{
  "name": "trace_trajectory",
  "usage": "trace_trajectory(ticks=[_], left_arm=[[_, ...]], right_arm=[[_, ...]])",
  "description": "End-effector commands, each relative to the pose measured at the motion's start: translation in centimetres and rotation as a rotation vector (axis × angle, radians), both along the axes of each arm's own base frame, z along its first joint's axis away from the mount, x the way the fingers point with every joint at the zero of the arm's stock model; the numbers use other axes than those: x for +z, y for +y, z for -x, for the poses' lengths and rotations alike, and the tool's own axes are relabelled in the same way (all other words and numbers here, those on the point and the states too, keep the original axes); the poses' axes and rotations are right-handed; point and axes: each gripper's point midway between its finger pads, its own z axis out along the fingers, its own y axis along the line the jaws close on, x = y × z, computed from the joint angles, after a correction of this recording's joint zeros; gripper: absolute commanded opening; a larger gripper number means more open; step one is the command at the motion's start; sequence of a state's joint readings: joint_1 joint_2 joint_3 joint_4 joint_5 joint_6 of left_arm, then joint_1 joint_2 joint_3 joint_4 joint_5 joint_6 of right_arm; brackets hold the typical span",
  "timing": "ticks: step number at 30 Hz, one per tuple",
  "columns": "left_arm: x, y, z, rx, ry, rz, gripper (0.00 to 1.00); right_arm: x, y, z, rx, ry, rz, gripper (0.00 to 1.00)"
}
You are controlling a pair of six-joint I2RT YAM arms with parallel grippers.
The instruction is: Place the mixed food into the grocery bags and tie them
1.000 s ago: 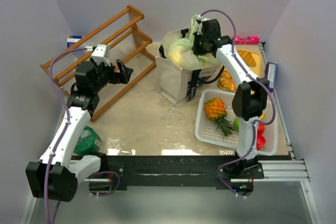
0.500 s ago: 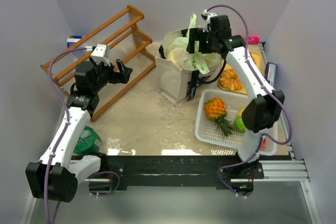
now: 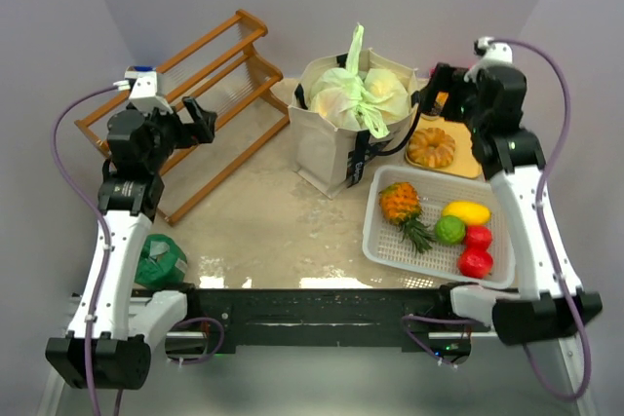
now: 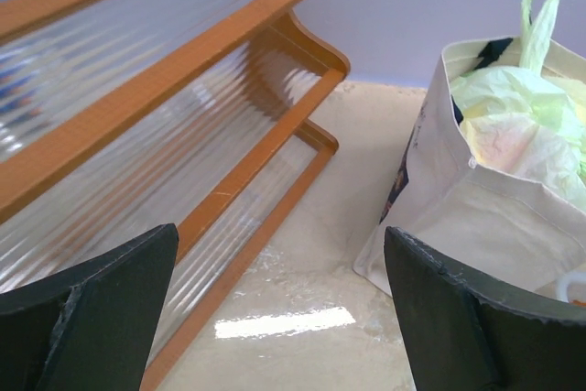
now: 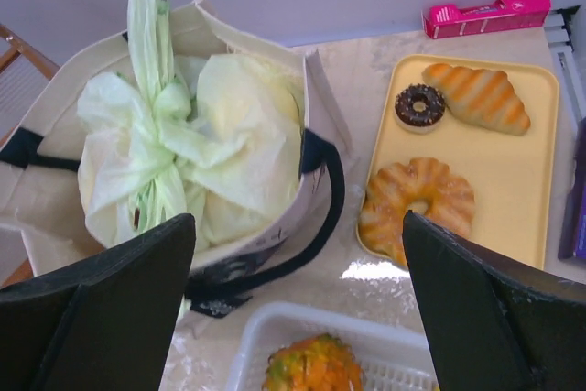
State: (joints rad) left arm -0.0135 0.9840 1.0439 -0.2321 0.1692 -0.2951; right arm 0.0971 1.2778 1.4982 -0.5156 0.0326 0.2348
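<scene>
A pale green plastic bag [image 3: 363,94], knotted at the top with one loop handle standing up, sits inside the beige canvas tote [image 3: 327,155]. Yellowish shapes of the mixed food show faintly through the plastic bag [image 5: 229,130]. Black straps hang down the side of the tote [image 5: 307,199]. My right gripper [image 3: 436,96] is open and empty, up in the air just right of the tote. My left gripper [image 3: 200,116] is open and empty above the wooden rack, left of the tote [image 4: 476,217]. Both wrist views show wide gaps at the right gripper [image 5: 298,254] and the left gripper [image 4: 279,249].
A slatted wooden rack [image 3: 195,85] fills the back left. A yellow tray [image 3: 468,161] with donuts and a bread loaf lies behind a white mesh basket [image 3: 382,248] holding a pineapple [image 3: 400,202] and toy fruit. A dark green bundle [image 3: 161,262] lies front left, a pink box [image 5: 485,14] by the back wall.
My right gripper has let go of the green bag's handles, opened, and swung back to the right of the tote. The left arm has shifted a little to the left.
</scene>
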Motion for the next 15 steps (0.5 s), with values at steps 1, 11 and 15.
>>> trace_trajectory(ticks=[1, 11, 15], left_arm=[[3.8, 2.3, 2.3, 0.115, -0.074, -0.050, 1.00], [5.0, 2.2, 3.9, 0.109, -0.122, -0.048, 1.00], [5.1, 2.3, 3.9, 0.121, -0.110, -0.032, 1.00]], right_arm=[[2.3, -2.3, 3.4, -0.119, -0.226, 0.009, 0.99], [2.9, -3.4, 6.3, -0.155, -0.309, 0.034, 0.99], [2.8, -3.5, 6.7, -0.156, -0.307, 0.036, 0.99]])
